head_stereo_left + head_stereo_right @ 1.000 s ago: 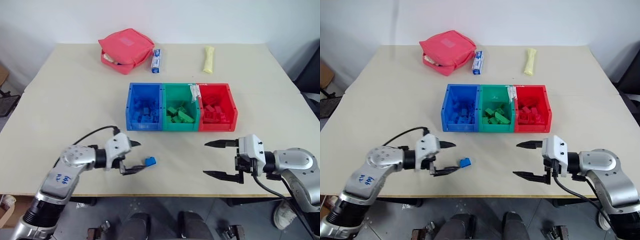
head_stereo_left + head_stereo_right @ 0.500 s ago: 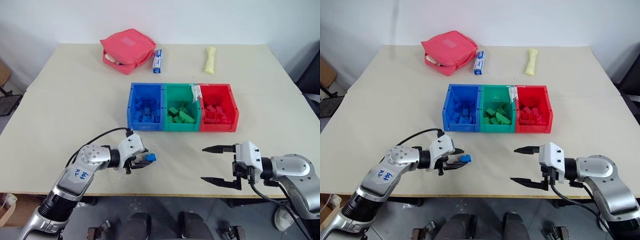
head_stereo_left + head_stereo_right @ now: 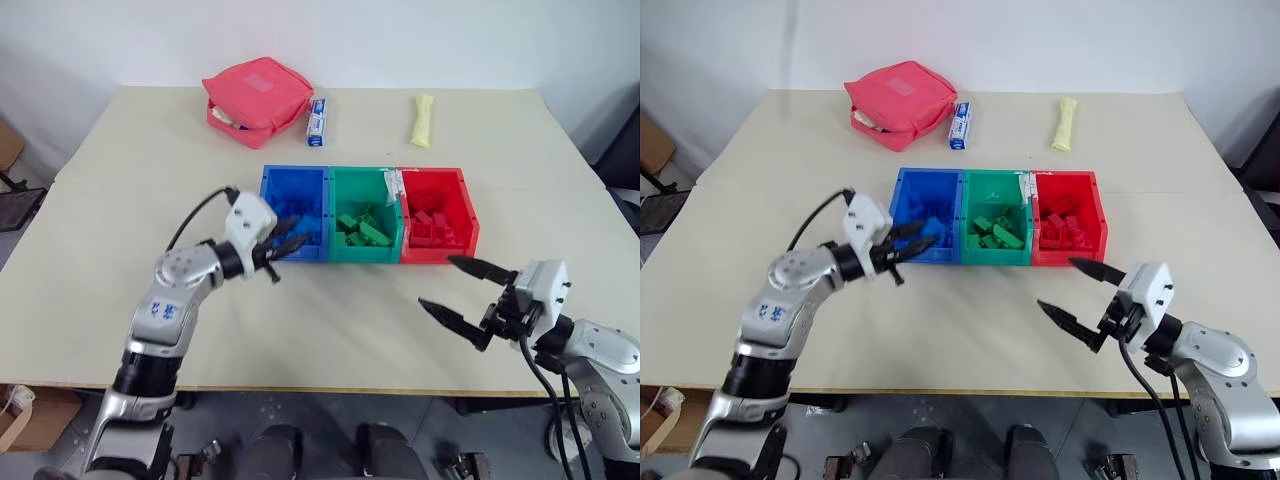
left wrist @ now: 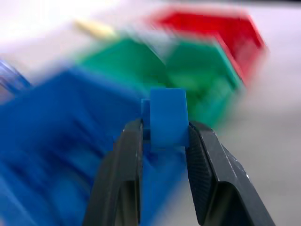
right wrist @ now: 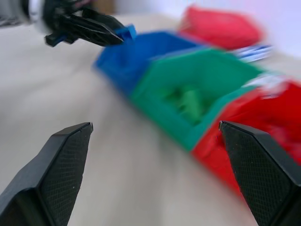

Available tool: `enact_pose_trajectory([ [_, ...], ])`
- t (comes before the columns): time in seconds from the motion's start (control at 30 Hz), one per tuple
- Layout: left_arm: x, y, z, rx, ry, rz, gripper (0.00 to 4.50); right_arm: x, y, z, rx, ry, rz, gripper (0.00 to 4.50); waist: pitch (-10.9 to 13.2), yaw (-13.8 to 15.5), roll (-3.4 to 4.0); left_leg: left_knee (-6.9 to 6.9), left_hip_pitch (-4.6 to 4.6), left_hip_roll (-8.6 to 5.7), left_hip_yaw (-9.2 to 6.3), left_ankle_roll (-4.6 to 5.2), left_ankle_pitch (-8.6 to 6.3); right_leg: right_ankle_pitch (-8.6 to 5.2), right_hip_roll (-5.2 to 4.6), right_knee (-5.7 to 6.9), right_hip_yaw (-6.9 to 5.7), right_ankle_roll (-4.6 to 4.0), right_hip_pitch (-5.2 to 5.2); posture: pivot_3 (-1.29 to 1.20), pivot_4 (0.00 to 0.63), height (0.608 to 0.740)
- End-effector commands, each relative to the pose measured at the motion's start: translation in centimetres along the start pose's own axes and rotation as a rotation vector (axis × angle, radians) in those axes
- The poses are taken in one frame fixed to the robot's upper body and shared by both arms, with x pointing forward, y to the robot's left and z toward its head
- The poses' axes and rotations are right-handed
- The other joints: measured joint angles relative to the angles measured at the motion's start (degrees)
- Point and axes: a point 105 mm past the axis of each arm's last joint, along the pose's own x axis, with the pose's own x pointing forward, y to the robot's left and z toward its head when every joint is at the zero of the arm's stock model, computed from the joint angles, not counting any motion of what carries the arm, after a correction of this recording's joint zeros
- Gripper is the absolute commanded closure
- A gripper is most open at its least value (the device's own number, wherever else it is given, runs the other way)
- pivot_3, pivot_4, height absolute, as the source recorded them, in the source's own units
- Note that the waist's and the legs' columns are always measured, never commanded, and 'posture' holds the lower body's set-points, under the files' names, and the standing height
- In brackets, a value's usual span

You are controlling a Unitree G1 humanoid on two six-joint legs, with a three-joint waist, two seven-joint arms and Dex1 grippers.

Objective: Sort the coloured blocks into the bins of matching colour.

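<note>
Three joined bins stand mid-table: blue (image 3: 264,205), green (image 3: 363,173) and red (image 3: 470,215), each with several blocks of its own colour inside. My left gripper (image 3: 290,243) hovers at the blue bin's near left corner, above the table. It is shut on a small blue block (image 4: 168,108), pinched between both fingers, and the right wrist view shows that block (image 5: 126,32) at the fingertips too. Near the table's front right, apart from the bins, my right gripper (image 3: 436,281) stands wide open with nothing between its fingers.
A pinkish-red zipped pouch (image 3: 256,100) lies at the back left. Beside it is a small blue and white pack (image 3: 317,122), and a pale yellow roll (image 3: 419,120) lies at the back right. Bare table stretches between the bins and the front edge.
My left gripper shut on the blue block, lifted it off the table and carried it up to the blue bin. The right gripper shifted right, turned, and stayed open.
</note>
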Motion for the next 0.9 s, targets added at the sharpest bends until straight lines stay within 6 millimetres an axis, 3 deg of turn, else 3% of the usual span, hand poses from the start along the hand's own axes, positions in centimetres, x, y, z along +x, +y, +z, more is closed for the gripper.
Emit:
enact_pose_trajectory([
  [0.03, 0.9, 2.1, 0.0, 0.019, 0.023, 0.098, 3.24, -0.1, -0.6, 1.5, -0.048, -0.052, -0.066, 0.0, 0.0, -0.1, 0.0, -0.02, 0.0, -0.04, 0.02, 0.01, 0.01, 0.0, 0.03, 0.06, -0.01, 0.01, -0.03, 0.0, 0.15, 0.74],
  [0.2, 1.3, 2.4, 0.0, 0.016, 0.019, 0.083, 1.75, 0.0, -1.1, 1.4, -0.066, -0.048, -0.084, 0.0, 0.0, -0.3, 0.0, -0.06, -0.01, -0.06, 0.14, 0.04, 0.01, 0.0, 0.02, 0.39, -0.05, 0.01, -0.17, 0.0, 0.15, 0.74],
  [0.33, -1.1, 1.7, -0.9, -0.05, -0.004, 0.013, 0.57, -0.4, -1.4, 1.2, -0.102, -0.012, -0.053, 0.0, 0.0, -0.4, 0.0, -0.04, -0.02, -0.07, 0.14, 0.04, 0.02, 0.0, -0.02, 0.39, -0.02, 0.01, -0.16, 0.0, 0.15, 0.74],
  [0.5, -7.2, -0.4, -1.3, 0.082, -0.079, -0.287, 0.57, -0.8, -1.0, 0.3, -0.135, 0.064, 0.055, 0.0, 0.0, -0.8, 0.0, -0.08, -0.01, 0.1, 0.11, -0.03, 0.0, -0.01, -0.03, 0.31, 0.1, -0.02, -0.14, 0.0, 0.15, 0.74],
  [0.6, -11.3, -0.1, -4.0, 0.055, 0.078, -0.396, 0.57, -0.9, -0.2, -0.1, -0.136, 0.084, 0.153, 0.0, 0.0, -1.0, 0.01, -0.11, 0.02, 0.16, 0.07, -0.07, 0.01, -0.05, -0.03, -0.07, 0.08, -0.09, -0.05, 0.0, 0.15, 0.74],
  [0.67, -12.9, 0.4, -4.8, 0.031, 0.132, -0.398, 0.57, -1.1, 0.2, -0.6, -0.146, 0.114, 0.211, 0.0, 0.0, -1.2, 0.04, -0.11, 0.03, 0.19, 0.05, -0.06, 0.0, -0.05, -0.04, -0.13, 0.09, -0.1, 0.0, 0.0, 0.15, 0.74],
  [0.9, -13.7, 1.2, -5.6, 0.007, 0.132, -0.272, 0.57, -0.8, 0.8, -1.7, -0.161, 0.153, 0.302, 0.0, 0.0, -0.3, 0.04, -0.1, 0.02, 0.15, -0.01, 0.03, -0.05, -0.04, -0.15, -0.17, 0.07, -0.09, 0.06, 0.0, 0.15, 0.74],
])
